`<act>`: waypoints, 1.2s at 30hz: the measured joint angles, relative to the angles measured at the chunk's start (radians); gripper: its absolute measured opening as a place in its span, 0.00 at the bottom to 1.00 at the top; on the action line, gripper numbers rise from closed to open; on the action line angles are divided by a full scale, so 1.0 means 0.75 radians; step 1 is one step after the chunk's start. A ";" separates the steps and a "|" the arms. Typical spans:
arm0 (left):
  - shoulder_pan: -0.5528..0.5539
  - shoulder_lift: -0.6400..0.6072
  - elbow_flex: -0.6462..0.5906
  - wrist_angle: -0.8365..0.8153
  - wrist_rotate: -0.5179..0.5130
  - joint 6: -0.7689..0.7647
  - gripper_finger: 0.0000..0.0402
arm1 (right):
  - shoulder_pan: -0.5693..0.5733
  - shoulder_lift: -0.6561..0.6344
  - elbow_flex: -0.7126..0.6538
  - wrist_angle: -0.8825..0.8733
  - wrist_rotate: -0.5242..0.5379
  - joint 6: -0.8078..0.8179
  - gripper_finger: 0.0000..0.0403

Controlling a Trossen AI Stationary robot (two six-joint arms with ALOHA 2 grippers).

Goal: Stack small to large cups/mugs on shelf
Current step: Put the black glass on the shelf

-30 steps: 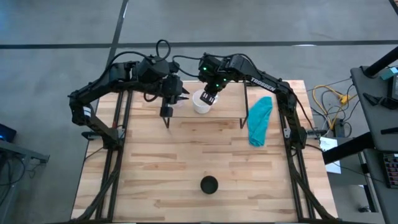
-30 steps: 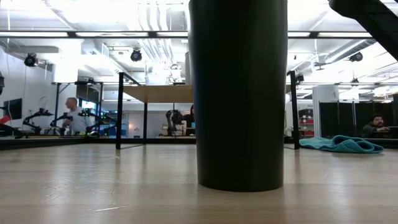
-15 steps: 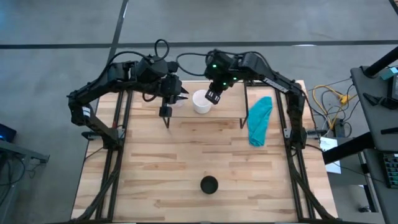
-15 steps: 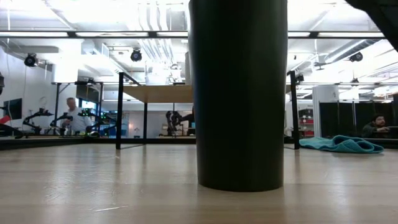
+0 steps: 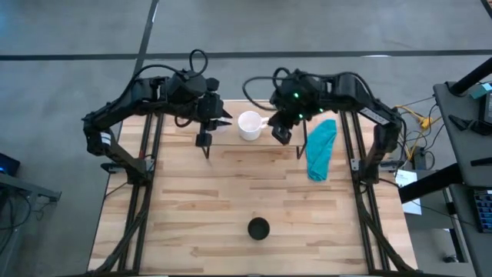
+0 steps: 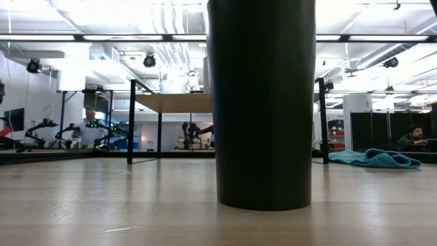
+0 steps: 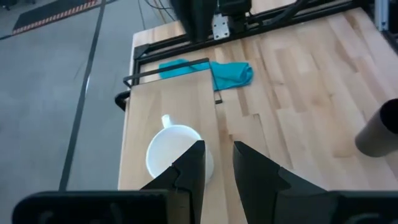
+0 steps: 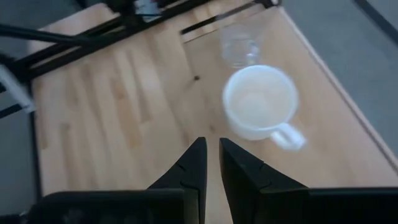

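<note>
The white mug (image 5: 249,125) stands on its base on the shelf's wooden board (image 5: 238,145), its handle (image 5: 266,121) toward the table's right. In the right wrist view the tiny glass cup (image 8: 239,48) stands on the board just beyond the mug (image 8: 260,102). The black cup (image 5: 258,228) stands on the table near its near edge and fills the low view (image 6: 261,102). My left gripper (image 5: 204,139) hangs open over the shelf's left end, left of the mug (image 7: 177,158). My right gripper (image 5: 282,135) is partly open, right of the mug's handle, touching nothing.
A teal cloth (image 5: 320,148) lies on the table right of the shelf. The shelf's black wire legs (image 6: 130,123) stand behind the black cup in the low view. Bare tabletop lies between shelf and black cup. People sit in the room beyond (image 6: 89,123).
My right gripper has drawn back from over the mug's right rim toward the table's right edge and a little toward the near edge. The mug stays in place on the shelf, and its handle now shows. My left arm has kept still.
</note>
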 joint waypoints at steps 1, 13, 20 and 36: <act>-0.006 -0.001 0.000 0.001 0.001 -0.015 0.17 | 0.026 -0.004 0.000 -0.003 0.000 0.013 0.10; -0.114 -0.019 0.001 -0.118 0.005 -0.229 0.17 | 0.322 0.017 -0.031 -0.048 0.005 0.187 0.10; -0.225 -0.017 0.001 -0.140 0.009 -0.263 0.17 | 0.446 0.063 -0.104 -0.062 0.005 0.326 0.10; -0.279 -0.016 0.001 -0.140 0.008 -0.262 0.17 | 0.486 0.283 -0.313 -0.090 -0.207 0.530 0.27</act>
